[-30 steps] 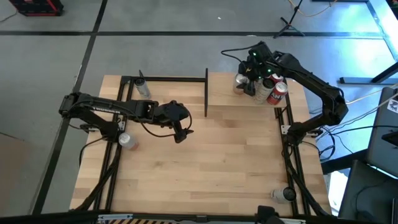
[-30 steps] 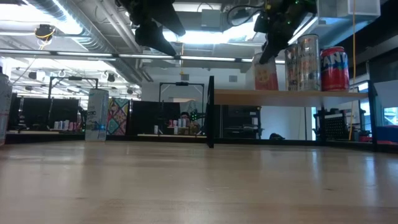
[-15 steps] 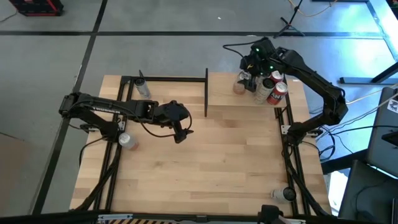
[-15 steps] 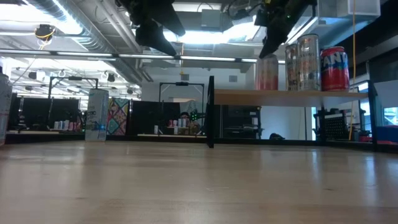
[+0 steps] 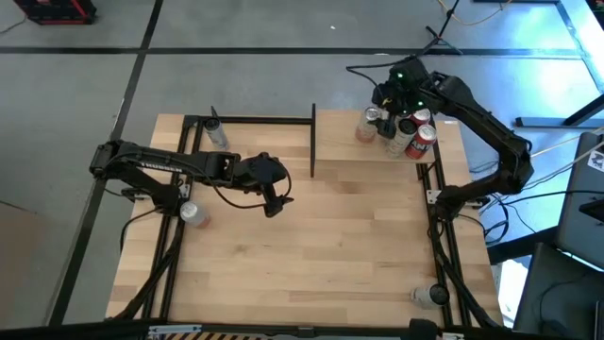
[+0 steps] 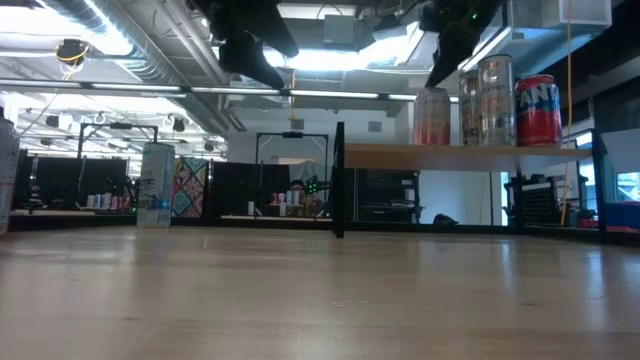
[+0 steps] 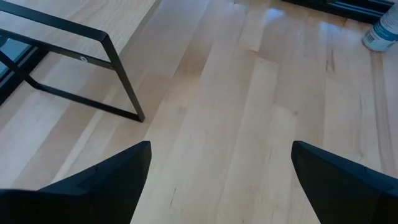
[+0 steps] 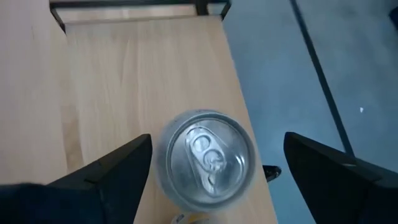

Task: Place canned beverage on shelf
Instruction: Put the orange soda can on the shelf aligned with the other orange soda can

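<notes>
Right claw [image 5: 385, 102] is positioned over the far edge of the shelf [image 5: 344, 137], raised above the can tops. Its fingers [image 8: 112, 171] are spread wide with nothing held; in the right wrist view the canned beverage [image 8: 207, 158] is seen from directly above, between the two fingers but below them, not gripped.

The canned beverage [image 5: 369, 124] stands upright on the shelf, near the far edge, pull tab up. In the low view it [image 6: 432, 116] is the leftmost of the row on the pale-wood panel, with the right claw [image 6: 452, 45] hanging above it, clear of the lid.

Just beside it, toward the shelf's right end, more cans are grouped: a silver can [image 6: 495, 101] and a red can [image 6: 538, 110], all upright. From above the red can [image 5: 422, 139] is seen at the shelf's right corner.

Left claw [image 5: 274, 201] is parked over the middle of the desk [image 5: 311, 255], well apart from the shelf. Its fingers [image 7: 93, 186] are wide open and empty, only bare planks showing between them.

Other items: a can standing near the far-left corner of the desk, a small can [image 5: 192, 213] by the left arm's base, another can [image 5: 432, 295] near the near-right edge.
</notes>
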Controlling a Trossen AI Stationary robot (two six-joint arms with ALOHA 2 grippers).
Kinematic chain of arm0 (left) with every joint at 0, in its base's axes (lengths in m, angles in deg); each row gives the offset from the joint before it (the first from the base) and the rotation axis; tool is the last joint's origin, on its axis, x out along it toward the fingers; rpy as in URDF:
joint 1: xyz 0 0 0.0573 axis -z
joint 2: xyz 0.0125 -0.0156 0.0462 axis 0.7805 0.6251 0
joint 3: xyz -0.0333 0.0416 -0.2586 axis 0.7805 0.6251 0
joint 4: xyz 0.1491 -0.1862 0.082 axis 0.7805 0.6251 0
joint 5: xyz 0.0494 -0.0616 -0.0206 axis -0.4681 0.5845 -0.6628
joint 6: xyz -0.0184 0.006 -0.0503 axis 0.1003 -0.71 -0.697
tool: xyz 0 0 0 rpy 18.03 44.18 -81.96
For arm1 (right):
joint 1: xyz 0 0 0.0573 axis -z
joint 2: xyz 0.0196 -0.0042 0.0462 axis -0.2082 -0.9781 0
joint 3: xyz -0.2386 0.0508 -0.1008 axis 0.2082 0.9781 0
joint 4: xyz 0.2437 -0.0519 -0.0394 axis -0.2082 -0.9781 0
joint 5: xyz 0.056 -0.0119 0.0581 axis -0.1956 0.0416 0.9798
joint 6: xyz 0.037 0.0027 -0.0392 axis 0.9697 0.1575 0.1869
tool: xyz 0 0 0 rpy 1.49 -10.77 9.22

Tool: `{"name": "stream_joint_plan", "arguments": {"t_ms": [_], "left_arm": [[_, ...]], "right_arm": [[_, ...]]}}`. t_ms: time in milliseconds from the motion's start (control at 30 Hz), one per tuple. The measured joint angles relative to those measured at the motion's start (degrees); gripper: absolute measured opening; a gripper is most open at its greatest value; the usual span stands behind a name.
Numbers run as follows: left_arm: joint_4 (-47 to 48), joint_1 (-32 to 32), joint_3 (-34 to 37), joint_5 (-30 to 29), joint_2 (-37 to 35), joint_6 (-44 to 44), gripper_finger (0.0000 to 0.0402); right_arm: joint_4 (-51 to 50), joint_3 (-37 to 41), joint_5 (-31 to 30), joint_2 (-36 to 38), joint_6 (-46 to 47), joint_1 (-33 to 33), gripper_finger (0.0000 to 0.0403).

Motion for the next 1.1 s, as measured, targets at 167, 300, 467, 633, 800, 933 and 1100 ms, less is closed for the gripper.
{"name": "stream_joint_plan", "arguments": {"t_ms": [167,300,467,633,800,933,1100], "left_arm": [[1.58,-0.51,-3.75,0.09,0.05,2.79,0.0377],[6.90,-2.08,-9.38,0.02,0.02,4.71,0.0377],[15.37,-4.08,-16.20,0.60,0.02,4.64,0.0377],[21.87,-3.19,-20.51,2.10,-0.04,2.45,0.0377],[25.76,-1.22,-21.16,5.16,-0.02,-1.97,0.0377],[36.37,0.23,-21.11,5.00,-0.75,-6.34,0.0377],[53.35,1.30,-21.11,4.84,-4.76,-11.50,0.0377]], "right_arm": [[0.06,-3.13,1.62,2.56,4.88,-2.62,0.0353],[0.27,-5.96,3.51,4.29,9.12,-7.39,0.0353],[0.23,-6.42,6.05,5.79,16.20,-15.23,0.0353],[-0.91,-6.01,7.08,5.80,21.16,-23.45,0.0353],[-0.37,-6.01,6.11,5.61,24.13,-29.52,0.0353],[-0.39,-6.01,4.51,5.61,25.89,-32.66,0.0353],[-0.33,-6.01,4.37,5.46,27.26,-34.87,0.0353]]}}
